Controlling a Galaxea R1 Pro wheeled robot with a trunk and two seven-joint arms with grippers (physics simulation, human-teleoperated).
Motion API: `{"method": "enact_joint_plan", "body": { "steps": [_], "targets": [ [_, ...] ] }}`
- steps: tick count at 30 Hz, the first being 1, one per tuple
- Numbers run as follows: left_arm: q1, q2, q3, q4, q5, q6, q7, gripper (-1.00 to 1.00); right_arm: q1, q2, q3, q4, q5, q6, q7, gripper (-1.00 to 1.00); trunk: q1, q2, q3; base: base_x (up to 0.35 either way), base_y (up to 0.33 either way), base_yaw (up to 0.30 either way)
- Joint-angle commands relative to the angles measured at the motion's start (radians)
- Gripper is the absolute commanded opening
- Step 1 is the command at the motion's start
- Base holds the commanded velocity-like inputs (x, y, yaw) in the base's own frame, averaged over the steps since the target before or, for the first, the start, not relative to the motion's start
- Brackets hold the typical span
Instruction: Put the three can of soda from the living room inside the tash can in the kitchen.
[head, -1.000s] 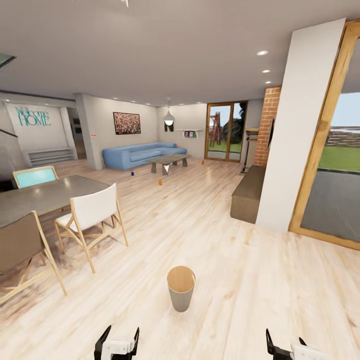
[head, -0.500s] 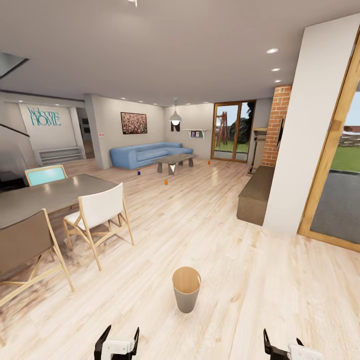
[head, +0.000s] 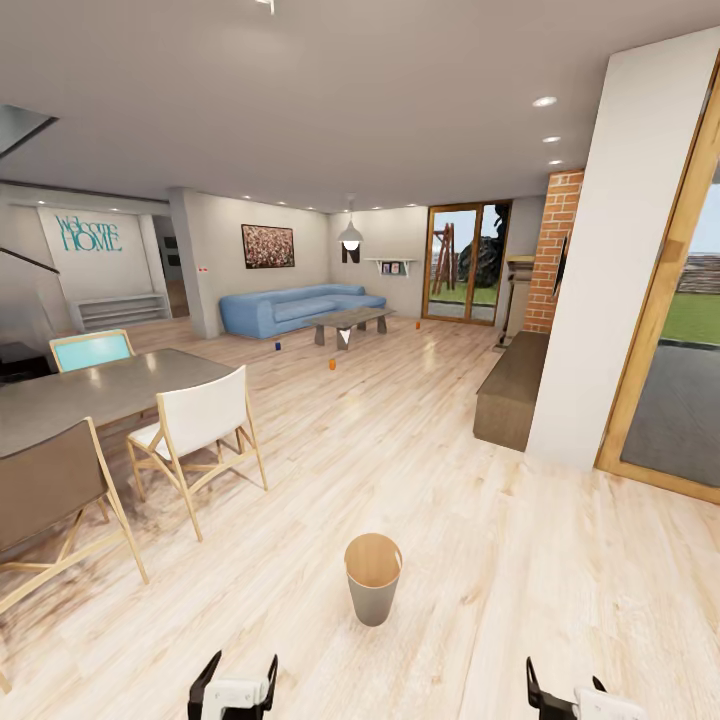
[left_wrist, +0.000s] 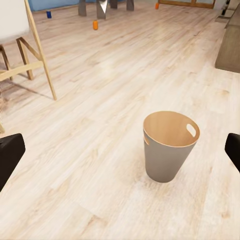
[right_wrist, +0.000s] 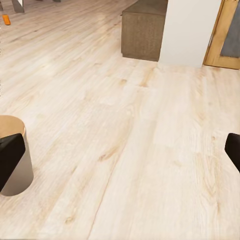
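My left claw (head: 235, 690) is spread and empty. The bin (head: 373, 577) stands on the floor ahead, holding nothing I can see. All 3 cans (head: 332, 365) sit far off by the sofa (head: 295, 308). Right claw (head: 565, 695): spread, empty.

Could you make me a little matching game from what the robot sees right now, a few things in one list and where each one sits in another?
Things:
1. bin
2. blue can
3. sofa
4. white chair

Places:
A. against the far wall, behind the low table
B. at the dining table, on the left
C. on bare floor just ahead of the robot
D. on the floor in front of the sofa

Pairs: 1-C, 2-D, 3-A, 4-B
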Motion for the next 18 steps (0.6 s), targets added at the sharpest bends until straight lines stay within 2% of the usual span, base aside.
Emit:
{"method": "enact_joint_plan", "body": {
  "steps": [1,5,9,10,11,12,13,14,18],
  "targets": [
    [0.000,0.000,0.000,0.000,0.000,0.001,0.001,1.00,0.000,0.000,0.000,0.000,0.005,0.001,0.000,1.00,0.000,0.000,0.000,0.000,0.000,0.000],
    [-0.003,0.000,0.005,0.000,0.003,0.003,0.022,1.00,0.000,0.000,0.001,0.000,0.028,0.002,-0.001,1.00,0.000,0.000,0.000,0.000,0.000,0.000],
    [-0.004,0.000,0.040,-0.001,0.011,0.003,0.085,1.00,0.000,0.000,0.002,0.000,0.039,0.002,-0.001,1.00,0.000,0.000,0.000,0.019,0.000,0.000],
    [-0.004,0.000,0.040,-0.001,0.011,0.003,0.085,1.00,0.000,0.000,0.002,0.000,0.039,0.002,-0.001,1.00,0.000,0.000,0.000,0.034,0.000,0.000],
    [-0.004,0.000,0.055,-0.001,0.017,0.003,0.099,1.00,0.000,0.000,0.002,0.000,0.041,0.002,-0.001,1.00,0.000,0.000,0.000,0.042,0.000,0.000],
    [-0.004,0.001,0.085,-0.002,0.033,0.002,0.121,1.00,0.000,0.000,0.002,0.000,0.043,0.002,-0.001,1.00,0.000,0.000,0.000,0.053,0.000,0.000],
    [-0.004,0.001,0.085,-0.002,0.033,0.002,0.121,1.00,0.000,0.000,0.002,0.000,0.043,0.002,-0.001,1.00,0.000,0.000,0.000,0.053,0.000,0.000],
    [-0.004,0.001,0.122,-0.002,0.057,0.001,0.143,1.00,0.000,0.000,0.002,-0.003,0.046,0.002,-0.001,1.00,0.000,0.000,0.000,0.030,0.000,0.000],
    [-0.004,0.001,0.139,-0.002,0.066,0.002,0.156,1.00,-0.001,0.000,0.003,-0.042,0.050,0.006,0.001,1.00,0.000,0.000,0.000,0.016,0.000,0.000]
  ]
}}
